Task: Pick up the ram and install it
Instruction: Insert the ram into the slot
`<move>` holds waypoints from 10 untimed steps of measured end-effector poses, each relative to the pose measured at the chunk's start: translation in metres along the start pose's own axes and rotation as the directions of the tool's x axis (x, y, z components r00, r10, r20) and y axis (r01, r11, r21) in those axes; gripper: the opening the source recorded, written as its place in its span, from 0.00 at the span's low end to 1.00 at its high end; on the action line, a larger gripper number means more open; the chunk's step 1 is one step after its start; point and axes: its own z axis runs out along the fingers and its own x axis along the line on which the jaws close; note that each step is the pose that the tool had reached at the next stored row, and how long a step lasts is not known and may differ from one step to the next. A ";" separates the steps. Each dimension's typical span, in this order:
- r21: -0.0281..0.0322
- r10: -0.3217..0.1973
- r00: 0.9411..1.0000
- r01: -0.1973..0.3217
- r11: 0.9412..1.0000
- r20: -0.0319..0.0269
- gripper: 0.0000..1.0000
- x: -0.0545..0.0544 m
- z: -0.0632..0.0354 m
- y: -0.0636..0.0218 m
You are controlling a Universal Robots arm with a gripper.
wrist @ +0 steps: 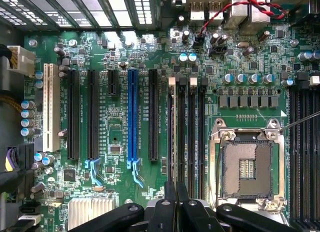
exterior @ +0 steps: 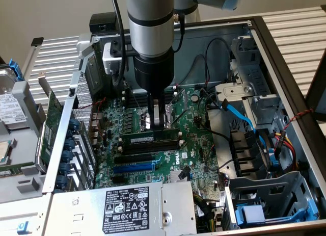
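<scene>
The ram [exterior: 142, 139], a long green stick with black chips and a pale label, stands on edge along a black memory slot in the middle of the motherboard [exterior: 196, 144]. My gripper [exterior: 159, 125] comes straight down onto its top edge, fingers shut on the stick near the middle of its length. In the wrist view the black fingers [wrist: 170, 202] sit pressed close together, my gripper [wrist: 176, 192] above the slot row. The ram [wrist: 172, 142] runs away from them edge-on as a thin strip beside the other memory slots [wrist: 192, 137].
An open CPU socket [wrist: 247, 167] lies just beside the slots. Black and blue expansion slots [wrist: 132, 117] line the other side. The power supply [exterior: 127, 205] sits in front. A drive cage [exterior: 275, 200] and a blue cable [exterior: 239, 113] crowd the exterior view's right.
</scene>
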 end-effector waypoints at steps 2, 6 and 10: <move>0.001 0.001 1.000 -0.001 1.000 0.000 0.12 0.000 0.0001 0.0000; 0.004 0.003 1.000 -0.003 1.000 0.000 0.12 0.000 0.0007 0.0006; 0.006 0.004 1.000 -0.004 1.000 0.000 0.12 0.000 0.0015 0.0007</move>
